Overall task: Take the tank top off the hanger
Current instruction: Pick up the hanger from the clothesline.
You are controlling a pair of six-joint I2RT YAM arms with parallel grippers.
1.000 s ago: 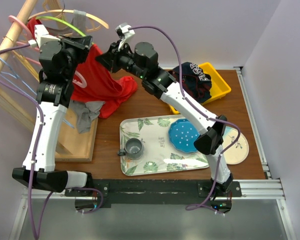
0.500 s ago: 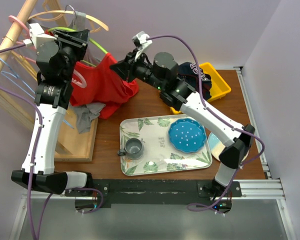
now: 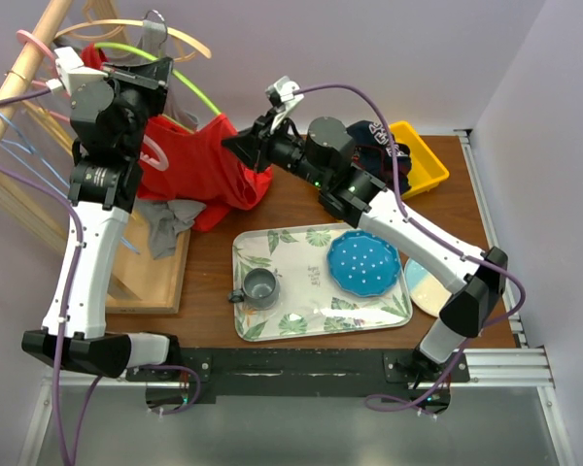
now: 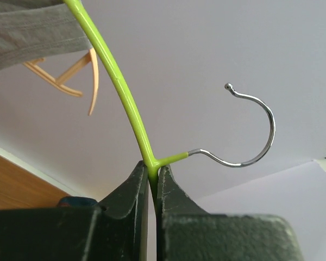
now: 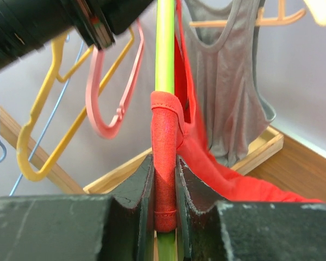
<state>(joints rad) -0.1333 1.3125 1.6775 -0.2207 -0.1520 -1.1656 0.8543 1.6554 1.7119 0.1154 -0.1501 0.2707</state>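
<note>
- My right end effector [image 5: 164,163] is clamped shut on the strap [image 5: 165,125] of the red tank top [image 3: 189,170], where it loops around the green hanger [image 3: 189,85].
- My left end effector [image 4: 152,168] pinches the hanger's neck, just below the hook [image 4: 250,136].
- The hanger's long axis runs from my left grip down toward my right, so the right is nearer the strap's way off.
- Since a second ago my right has drawn rightward, dragging the top and baring more green.

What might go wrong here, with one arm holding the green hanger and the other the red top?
The right tool pinches the red strap right against the green hanger; if it grips the rod too, the strap may stretch instead of sliding off. The left tool holds the hanger only at its thin neck, so a hard pull might twist it loose.
</note>
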